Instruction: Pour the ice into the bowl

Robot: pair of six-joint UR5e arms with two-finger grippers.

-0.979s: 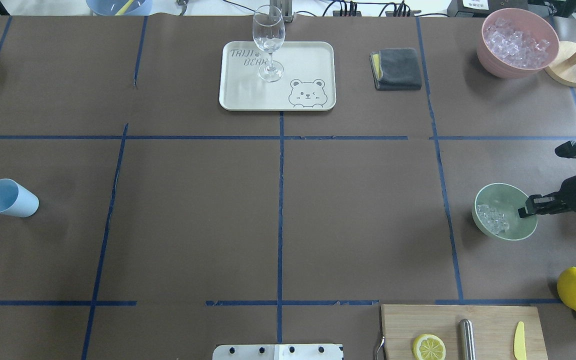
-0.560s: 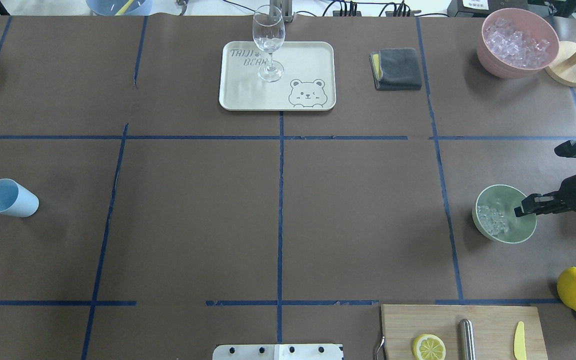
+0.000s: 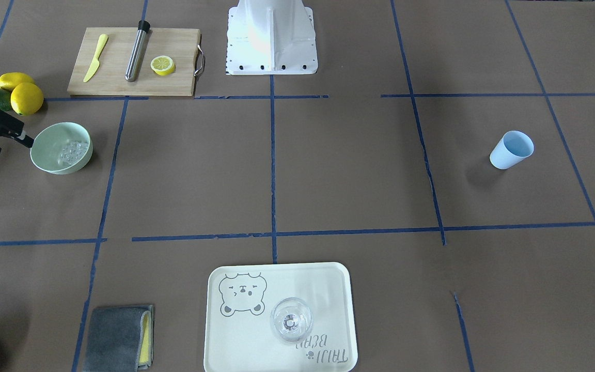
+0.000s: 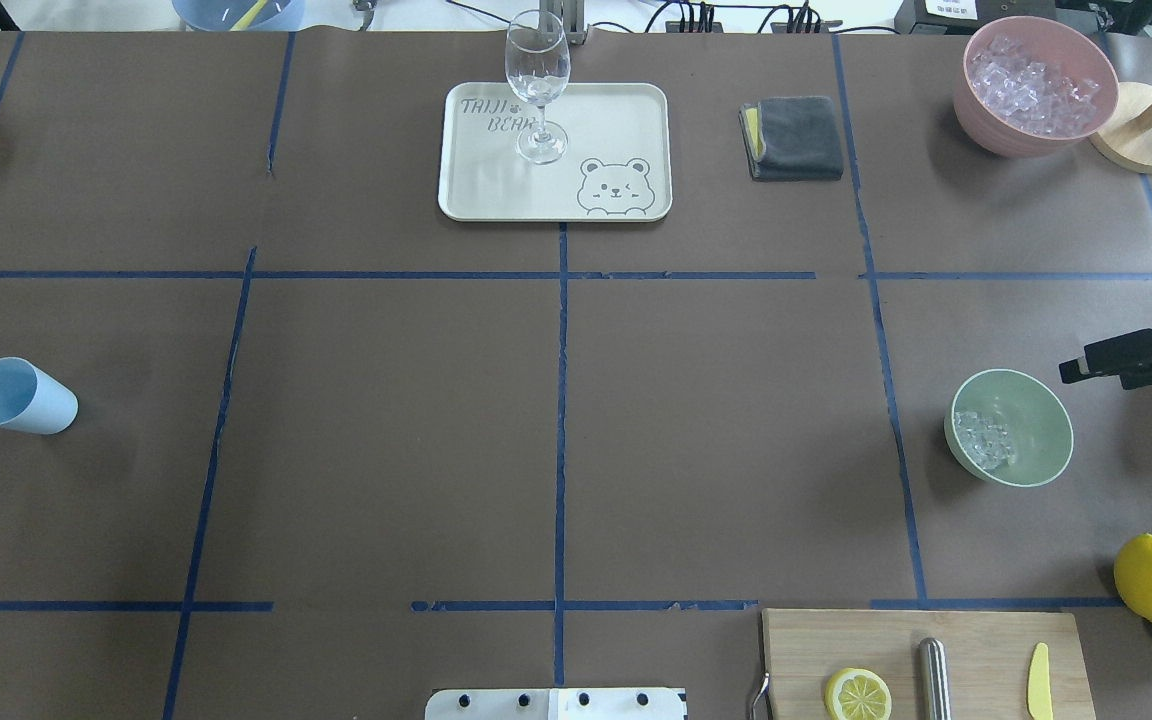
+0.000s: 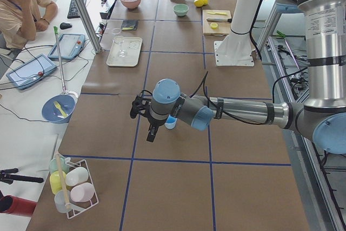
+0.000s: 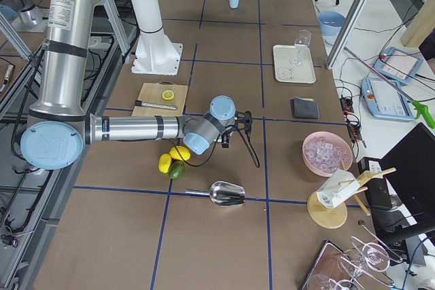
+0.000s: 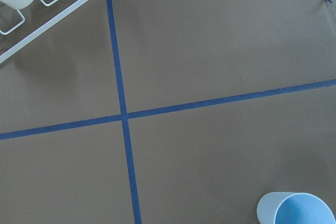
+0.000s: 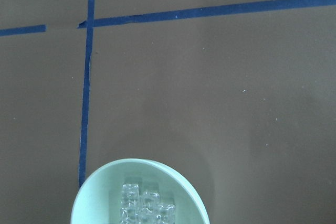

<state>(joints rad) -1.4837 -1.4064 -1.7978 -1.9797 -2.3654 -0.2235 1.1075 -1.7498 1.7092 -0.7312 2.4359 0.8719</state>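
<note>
- Right tool (image 4: pixel 1071 370): just beside the bowl (image 4: pixel 1044 412), at its outer rim, clear of it. In the front view its jaws stand parted with nothing between them.
- Left tool (image 5: pixel 143 120): far across the bench (image 4: pixel 716 420) from the bowl, beyond the blue cup (image 4: pixel 21 397). It is fully open, and nothing shows in its hold.
- Ice (image 4: pixel 984 440): a small heap of clear cubes inside the bowl, against the wall on the side toward the bench's middle.
- Bowl: upright on the bench, no spilled cubes showing around it.
- Blue cup: at the opposite end of the bench from the bowl. The part of its inside seen from the left wrist holds no ice.
- Progress, judged: the pour looks done. What may remain is only drawing the arms clear.
- Writing: the cream tray (image 4: pixel 616 120), well apart from the bowl toward the bench's far middle, carries a bear drawing and lettering that reads roughly "TAIJI BEAR".
- No other brand or label is legible.
</note>
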